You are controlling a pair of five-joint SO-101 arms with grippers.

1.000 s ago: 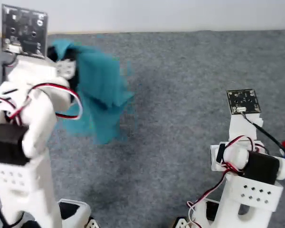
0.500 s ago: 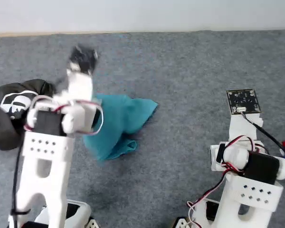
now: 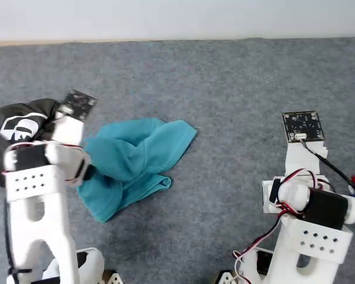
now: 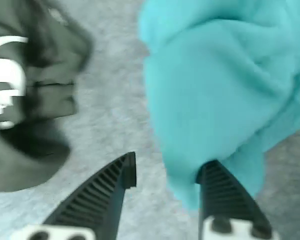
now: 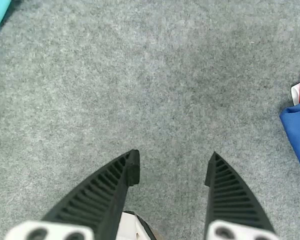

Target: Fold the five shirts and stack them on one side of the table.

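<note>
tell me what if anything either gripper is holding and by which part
Nothing is held. The left gripper is open, the teal shirt lying loose beside one of its fingers; the right gripper is open over bare carpet.

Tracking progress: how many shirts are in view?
3: teal shirt crumpled left of centre, black shirt at the left edge, blue shirt at the right edge; others may be hidden.

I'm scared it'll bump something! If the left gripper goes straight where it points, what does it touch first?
Probably the teal shirt: its edge lies right ahead of the open left gripper. The black shirt sits off to the side. Depth is hard to judge.
</note>
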